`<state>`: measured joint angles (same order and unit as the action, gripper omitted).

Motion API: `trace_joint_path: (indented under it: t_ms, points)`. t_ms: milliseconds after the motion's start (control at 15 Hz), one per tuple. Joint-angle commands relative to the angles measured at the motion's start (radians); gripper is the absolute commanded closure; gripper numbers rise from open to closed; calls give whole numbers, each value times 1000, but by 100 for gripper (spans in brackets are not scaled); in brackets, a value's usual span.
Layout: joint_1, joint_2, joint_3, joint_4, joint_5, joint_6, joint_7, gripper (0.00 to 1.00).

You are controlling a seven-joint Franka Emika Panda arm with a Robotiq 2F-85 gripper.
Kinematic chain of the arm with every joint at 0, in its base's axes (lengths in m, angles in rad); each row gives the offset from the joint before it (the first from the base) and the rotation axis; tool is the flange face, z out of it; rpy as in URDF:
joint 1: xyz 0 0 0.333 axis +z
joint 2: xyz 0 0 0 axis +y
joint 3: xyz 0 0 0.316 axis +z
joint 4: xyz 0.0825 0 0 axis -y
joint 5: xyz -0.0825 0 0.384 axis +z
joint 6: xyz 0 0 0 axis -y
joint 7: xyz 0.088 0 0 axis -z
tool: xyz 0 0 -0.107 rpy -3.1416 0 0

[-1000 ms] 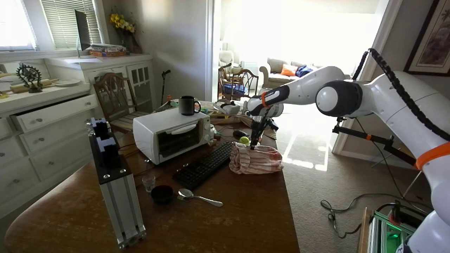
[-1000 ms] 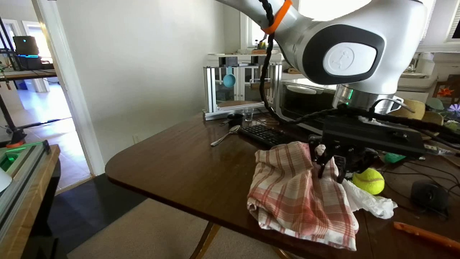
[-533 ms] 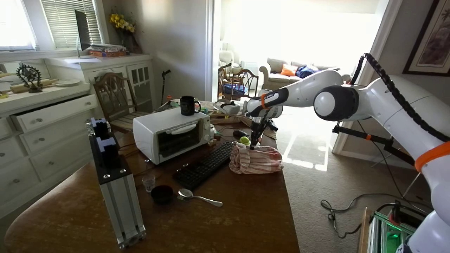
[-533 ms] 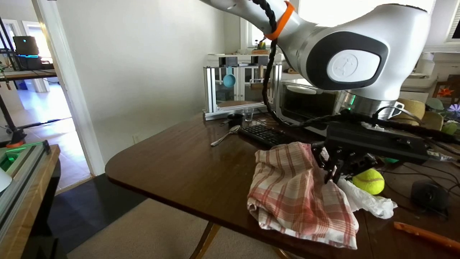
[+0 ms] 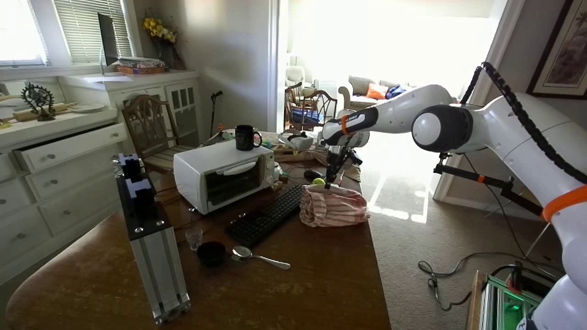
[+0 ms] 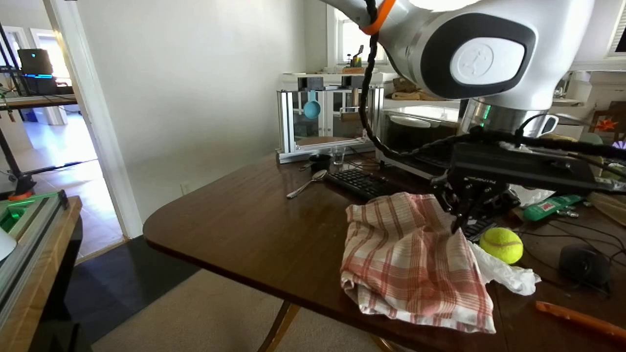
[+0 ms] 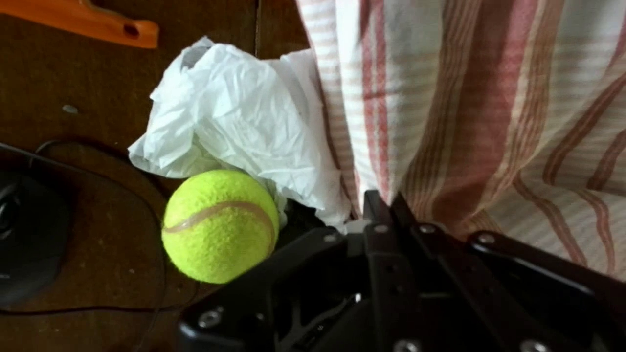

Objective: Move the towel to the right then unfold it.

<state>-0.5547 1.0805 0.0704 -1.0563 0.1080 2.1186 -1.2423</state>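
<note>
In an exterior view, begins at left with a metal frame, then a white toaster oven, then a black keyboard. Continues, near the edge of the wooden table, with the red-striped towel, lying bunched. In the wrist view, shows the gripper with tips together, clamped on a pinched fold of cloth. Ends at far right with the white robot arm.
</note>
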Motion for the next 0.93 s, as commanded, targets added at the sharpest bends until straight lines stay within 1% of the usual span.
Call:
trace_joint_path:
  t_ms: [0,200,400,467,533,800,867]
  points:
    - [-8,-158,13,-226,11,55,-18,99]
    - [16,-246,-6,-344,-3,90,27,99]
    - [36,-340,-14,-470,-4,155,71,99]
    - [49,-371,-23,-514,-8,186,103,99]
    - [76,-400,-49,-552,9,206,113,99]
    - [152,-515,-93,-730,-26,291,212,99]
    - [181,-548,-111,-777,-42,305,258,99]
